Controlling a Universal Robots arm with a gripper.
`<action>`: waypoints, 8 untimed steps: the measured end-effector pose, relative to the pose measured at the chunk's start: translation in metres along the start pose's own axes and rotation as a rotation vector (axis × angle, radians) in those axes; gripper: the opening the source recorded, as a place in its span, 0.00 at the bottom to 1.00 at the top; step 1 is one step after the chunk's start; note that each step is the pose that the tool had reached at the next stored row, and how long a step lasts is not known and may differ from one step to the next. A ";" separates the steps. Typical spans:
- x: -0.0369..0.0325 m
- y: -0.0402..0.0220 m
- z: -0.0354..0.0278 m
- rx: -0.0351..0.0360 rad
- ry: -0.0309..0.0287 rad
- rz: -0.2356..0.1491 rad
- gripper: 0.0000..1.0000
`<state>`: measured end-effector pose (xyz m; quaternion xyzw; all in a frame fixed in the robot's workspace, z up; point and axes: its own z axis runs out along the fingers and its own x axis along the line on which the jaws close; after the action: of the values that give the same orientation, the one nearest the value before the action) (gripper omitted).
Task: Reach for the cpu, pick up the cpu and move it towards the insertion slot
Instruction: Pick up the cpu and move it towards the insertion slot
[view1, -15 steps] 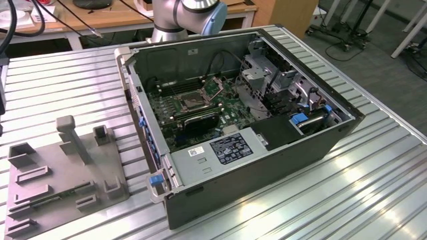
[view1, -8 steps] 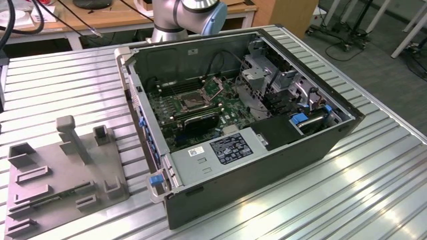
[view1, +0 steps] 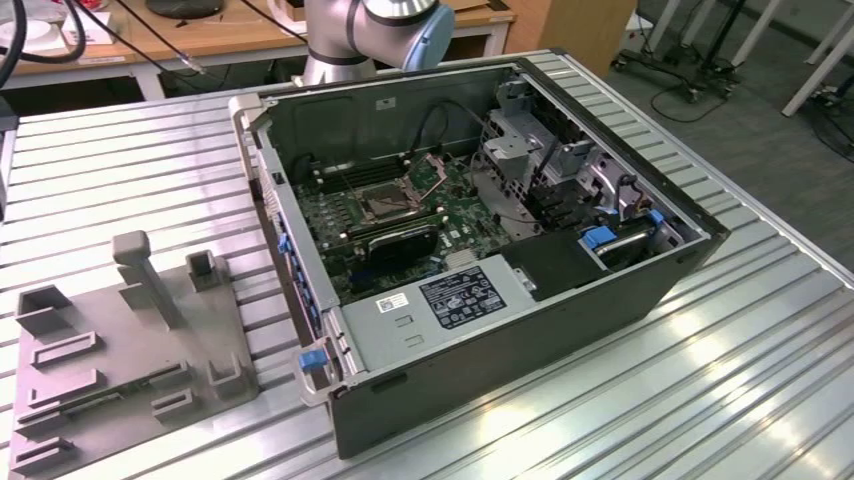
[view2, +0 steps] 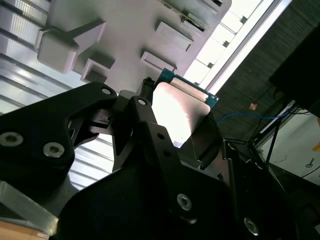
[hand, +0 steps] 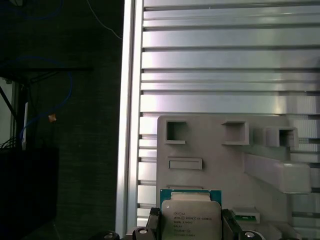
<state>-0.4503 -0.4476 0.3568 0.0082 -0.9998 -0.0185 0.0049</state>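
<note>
The cpu (hand: 191, 220) is a flat square chip with a silvery face and a green rim. My gripper (hand: 191, 224) is shut on it, with one black finger (hand: 152, 222) at each side edge. In the second wrist view the cpu (view2: 176, 107) shows its pale face tilted between the fingers (view2: 142, 117) of the gripper (view2: 175, 122). It hangs above the near edge of the grey fixture plate (hand: 215, 150), apart from it. The insertion slot (view1: 380, 205), a dark square framed by silvery metal, lies on the motherboard inside the open computer case (view1: 534, 330).
In the exterior view the grey fixture plate (view1: 120, 350) with its raised blocks lies on the ribbed metal table (view1: 747, 350) at the left. The arm's base (view1: 354, 40) stands behind the case. The table edge (hand: 131, 125) and dark floor lie beside the fixture.
</note>
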 end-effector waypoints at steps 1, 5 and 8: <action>0.0000 0.0000 -0.0005 0.0000 0.0000 0.000 0.55; 0.0000 0.0001 -0.0026 0.0000 0.0000 0.000 0.55; 0.0001 0.0001 -0.0041 0.0000 0.0000 0.000 0.55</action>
<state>-0.4503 -0.4476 0.3610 0.0082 -0.9998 -0.0186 0.0049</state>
